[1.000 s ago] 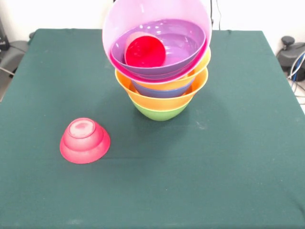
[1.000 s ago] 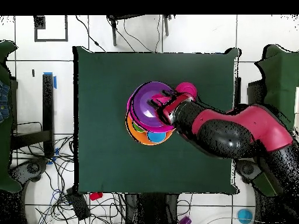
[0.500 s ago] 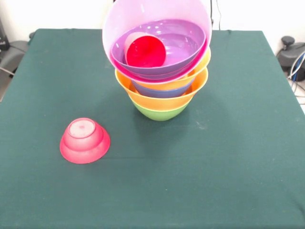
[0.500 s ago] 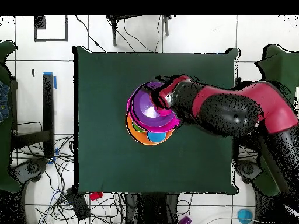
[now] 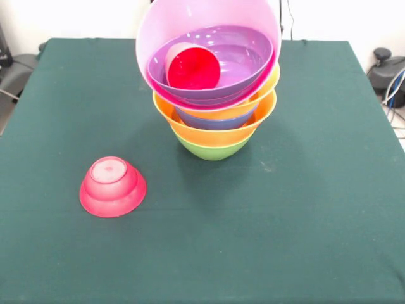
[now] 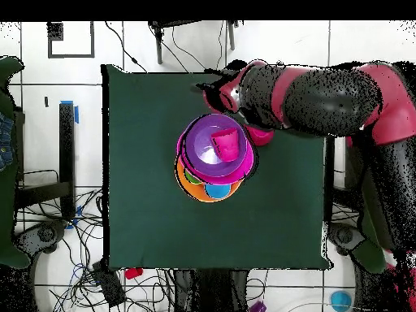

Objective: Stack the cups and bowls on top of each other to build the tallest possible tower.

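Observation:
The tower (image 5: 212, 120) stands mid-table on a green bowl (image 5: 212, 150), with two orange bowls (image 5: 190, 132) and a blue bowl (image 5: 215, 120) above it. A large pink bowl (image 5: 190, 19) sits tilted on top. It holds the purple bowl (image 5: 243, 54), and a red cup (image 5: 193, 67) lies in that. From above, the red cup (image 6: 226, 145) lies in the purple bowl (image 6: 203, 146). The small red bowl (image 5: 112, 187) lies upside down on the table, apart from the tower. My gripper (image 6: 213, 91) is off the tower near the table edge; it is out of the front view.
The green cloth table (image 5: 304, 209) carries only the tower and the red bowl. My arm (image 6: 325, 89) lies across one table corner in the overhead view and partly covers the red bowl (image 6: 260, 135). Green and light-blue patches show inside the orange rim (image 6: 199, 191).
In the overhead view my arm has swung off the tower top toward the table edge, uncovering the red cup in the purple bowl. The tower and the red bowl have stayed put.

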